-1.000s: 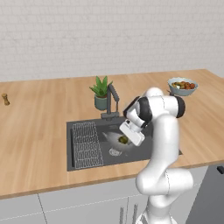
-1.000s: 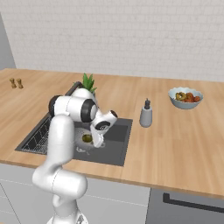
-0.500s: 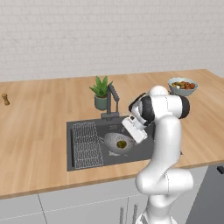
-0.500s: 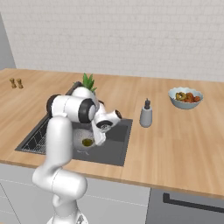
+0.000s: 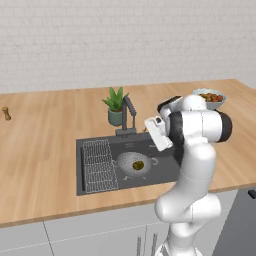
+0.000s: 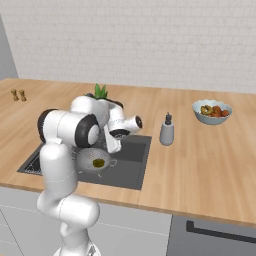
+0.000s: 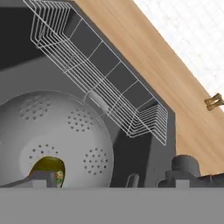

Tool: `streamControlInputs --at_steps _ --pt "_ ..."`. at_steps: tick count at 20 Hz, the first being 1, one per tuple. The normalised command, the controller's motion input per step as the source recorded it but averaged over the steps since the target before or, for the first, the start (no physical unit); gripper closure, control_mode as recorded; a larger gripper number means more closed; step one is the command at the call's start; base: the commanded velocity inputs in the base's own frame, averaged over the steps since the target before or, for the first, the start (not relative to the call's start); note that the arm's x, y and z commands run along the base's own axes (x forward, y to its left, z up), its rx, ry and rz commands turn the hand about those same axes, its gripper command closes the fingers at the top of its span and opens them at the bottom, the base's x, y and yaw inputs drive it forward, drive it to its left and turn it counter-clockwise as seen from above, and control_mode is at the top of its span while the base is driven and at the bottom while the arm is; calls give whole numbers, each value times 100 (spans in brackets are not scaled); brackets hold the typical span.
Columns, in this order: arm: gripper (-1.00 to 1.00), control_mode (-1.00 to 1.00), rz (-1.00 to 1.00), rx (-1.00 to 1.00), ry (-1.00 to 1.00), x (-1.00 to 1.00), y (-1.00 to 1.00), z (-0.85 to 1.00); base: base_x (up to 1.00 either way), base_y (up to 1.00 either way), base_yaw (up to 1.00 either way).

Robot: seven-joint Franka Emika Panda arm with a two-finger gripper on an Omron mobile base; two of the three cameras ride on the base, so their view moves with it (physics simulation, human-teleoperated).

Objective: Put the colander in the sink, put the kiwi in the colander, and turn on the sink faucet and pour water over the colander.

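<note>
**Kiwi lies in the colander in the sink; gripper released above it**

The colander (image 5: 134, 164) sits on the floor of the sink (image 5: 90, 186), just right of the wire grid rack (image 5: 98, 164). It stands upright, with its perforated grey bowl open to the top. The kiwi (image 5: 138, 164) rests inside it, near the bottom of the bowl. From the right base view the colander (image 6: 96, 160) shows partly behind the white arm, with the kiwi (image 6: 99, 162) as an olive spot in its middle.

The gripper (image 5: 156, 134) hangs above the right part of the basin, over the colander and apart from it. Its jaws are spread wide and hold nothing. In the hand view the colander (image 7: 65, 131) lies below the hand and the kiwi (image 7: 46, 168) lies low in the bowl, partly hidden by a dark finger tip.

The sink faucet (image 5: 128, 116) stands on the counter at the back rim of the sink, its bent spout reaching over the basin. No water shows. A potted plant (image 5: 115, 105) stands just behind the faucet. A fruit bowl (image 5: 209, 97) sits well off to the right on the wooden counter (image 5: 40, 130). A soap dispenser (image 6: 167, 130) stands beside the sink's right edge.
</note>
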Motion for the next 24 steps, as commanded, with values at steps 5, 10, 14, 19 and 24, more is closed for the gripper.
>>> streamControlInputs --at_steps 5,10,14,19,24 --pt "-100 -100 -1 20 -11 -17 0 86 0 0 0" --pt "-100 -100 -13 30 1 0 0 13 0 0 0" --pt "-100 -100 -20 31 7 -10 -6 0 0 0 0" --pt "-100 -100 -25 25 12 -30 -5 4 0 0 0" --pt "-100 -100 -21 16 13 -24 0 43 0 0 0"
